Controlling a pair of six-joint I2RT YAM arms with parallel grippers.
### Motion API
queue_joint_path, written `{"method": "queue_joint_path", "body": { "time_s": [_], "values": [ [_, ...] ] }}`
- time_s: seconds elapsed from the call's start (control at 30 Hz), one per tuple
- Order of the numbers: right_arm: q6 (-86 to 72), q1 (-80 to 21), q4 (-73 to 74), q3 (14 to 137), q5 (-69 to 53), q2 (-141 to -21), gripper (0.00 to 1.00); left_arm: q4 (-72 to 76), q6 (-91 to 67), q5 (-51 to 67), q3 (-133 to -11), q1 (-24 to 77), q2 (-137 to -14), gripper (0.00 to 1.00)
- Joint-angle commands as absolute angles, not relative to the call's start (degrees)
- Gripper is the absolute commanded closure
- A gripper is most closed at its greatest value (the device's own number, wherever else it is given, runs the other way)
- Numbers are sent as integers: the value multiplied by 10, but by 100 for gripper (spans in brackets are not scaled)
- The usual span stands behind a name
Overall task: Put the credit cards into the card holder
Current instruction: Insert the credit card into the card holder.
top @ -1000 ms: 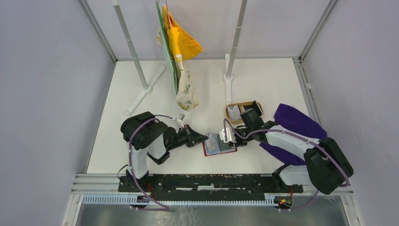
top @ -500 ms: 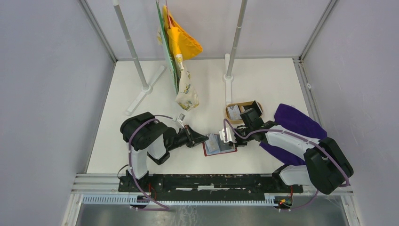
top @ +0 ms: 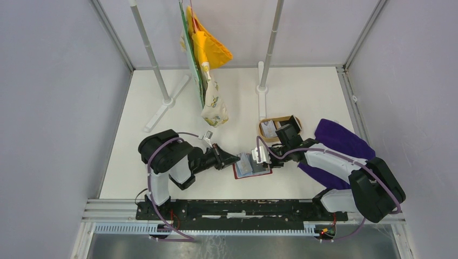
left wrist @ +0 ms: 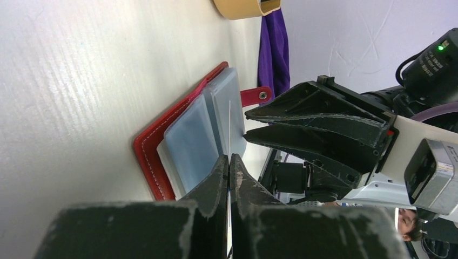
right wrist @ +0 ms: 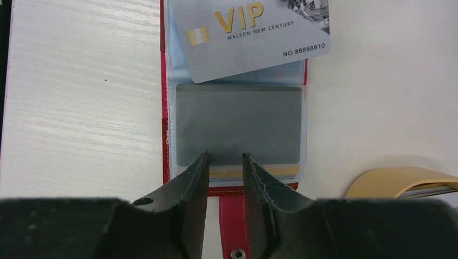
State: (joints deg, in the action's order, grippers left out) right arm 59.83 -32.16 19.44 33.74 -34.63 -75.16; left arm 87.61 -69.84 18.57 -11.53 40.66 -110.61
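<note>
The dark-red card holder [top: 260, 172] lies open on the table between my grippers, its clear sleeves up. My left gripper [top: 235, 159] is shut on a silver VIP credit card [right wrist: 254, 32], which lies tilted with one end at the holder's far sleeve. In the left wrist view the card [left wrist: 229, 127] is a thin edge between the shut fingers [left wrist: 219, 172]. A dark card [right wrist: 237, 124] sits in the near sleeve. My right gripper [right wrist: 224, 156] is slightly open, its tips over the holder's near edge [right wrist: 254, 190] above the snap tab [right wrist: 232, 226].
An oval wooden tray [top: 282, 120] with more cards [top: 267, 128] stands just behind the right gripper. A purple cloth [top: 340, 140] lies at the right. Two pole stands [top: 162, 110] and hanging cloths [top: 208, 48] are at the back.
</note>
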Motion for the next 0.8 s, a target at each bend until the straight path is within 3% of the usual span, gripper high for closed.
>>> {"method": "queue_joint_path", "body": {
  "time_s": [0.0,0.77],
  "values": [
    [602,-322,217,346,-317,-761,65,994,-721,163,-121,414,-1120,98],
    [602,-322,219,346,-318,-762,65,995,-742,139,-129,434,-1122,98]
  ]
}}
